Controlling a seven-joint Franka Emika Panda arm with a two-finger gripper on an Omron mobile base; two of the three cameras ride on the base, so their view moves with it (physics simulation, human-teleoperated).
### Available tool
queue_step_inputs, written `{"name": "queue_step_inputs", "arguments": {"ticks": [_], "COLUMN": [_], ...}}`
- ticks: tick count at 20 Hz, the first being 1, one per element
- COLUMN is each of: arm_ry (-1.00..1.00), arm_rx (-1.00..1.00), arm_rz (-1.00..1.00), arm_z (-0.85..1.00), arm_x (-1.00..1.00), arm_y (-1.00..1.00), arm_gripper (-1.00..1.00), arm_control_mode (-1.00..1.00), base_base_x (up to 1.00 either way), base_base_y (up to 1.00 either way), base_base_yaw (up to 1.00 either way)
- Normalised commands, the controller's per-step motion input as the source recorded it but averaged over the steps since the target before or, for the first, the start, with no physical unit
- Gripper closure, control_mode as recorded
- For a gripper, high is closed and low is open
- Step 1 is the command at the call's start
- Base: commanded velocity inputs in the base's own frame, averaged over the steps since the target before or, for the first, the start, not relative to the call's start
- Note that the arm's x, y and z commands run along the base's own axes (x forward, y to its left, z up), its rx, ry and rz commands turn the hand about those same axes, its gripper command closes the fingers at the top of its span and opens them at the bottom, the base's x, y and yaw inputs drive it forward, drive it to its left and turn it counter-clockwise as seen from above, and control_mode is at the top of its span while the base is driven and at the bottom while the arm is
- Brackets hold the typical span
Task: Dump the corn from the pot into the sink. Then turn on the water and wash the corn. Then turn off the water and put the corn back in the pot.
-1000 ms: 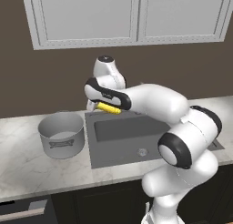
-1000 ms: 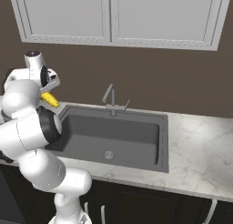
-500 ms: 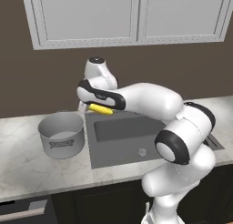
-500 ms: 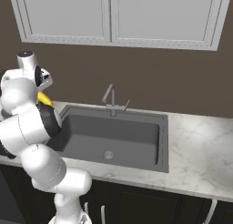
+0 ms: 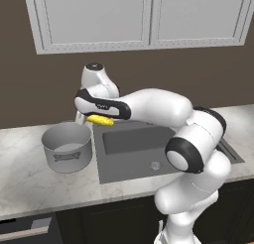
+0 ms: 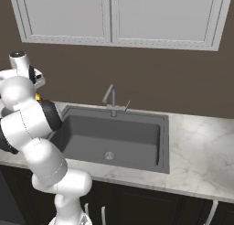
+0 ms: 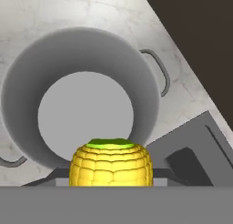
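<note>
My gripper (image 5: pixel 98 118) is shut on the corn (image 5: pixel 100 121), a small yellow bumpy cob held level in the air. It hangs just past the right rim of the pot (image 5: pixel 67 156), over the left edge of the sink (image 5: pixel 134 144). Looking down the hand, the corn (image 7: pixel 111 161) sits between my dark fingertips (image 7: pixel 58 175), its end facing the camera. Below it opens the grey pot (image 7: pixel 54 59), which holds nothing, with two loop handles (image 7: pixel 162 73) showing. From the right base camera, only a sliver of the corn (image 6: pixel 39 97) peeks past my arm, left of the sink (image 6: pixel 100 132).
A metal faucet (image 6: pixel 111 99) stands at the back of the sink, with a round drain (image 6: pixel 108 155) in the basin floor. Marble counter (image 6: pixel 196 146) runs to the right of the sink and around the pot. Wall cabinets (image 5: pixel 149 15) hang above.
The arm has swung left, carrying the corn from above the sink's left part toward the pot. The grip on the corn has not changed.
</note>
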Motion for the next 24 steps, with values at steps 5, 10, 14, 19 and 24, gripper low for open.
{"name": "queue_step_inputs", "arguments": {"ticks": [5,10,14,19,24], "arm_ry": [-0.02,-0.02,-0.02,0.0,0.0], "arm_rx": [0.0,0.0,0.0,0.0,0.0], "arm_rz": [0.0,0.0,0.0,0.0,0.0], "arm_z": [-0.01,-0.09,-0.19,-0.08,-0.03], "arm_x": [-0.01,0.0,0.0,0.0,0.0], "arm_y": [0.26,0.28,0.37,0.27,0.21], "arm_gripper": [1.0,1.0,1.0,1.0,1.0], "arm_control_mode": [-1.0,-1.0,-1.0,-1.0,-1.0], "base_base_x": [0.0,0.0,0.0,0.0,0.0], "base_base_y": [0.0,0.0,0.0,0.0,0.0], "base_base_yaw": [0.0,0.0,0.0,0.0,0.0]}}
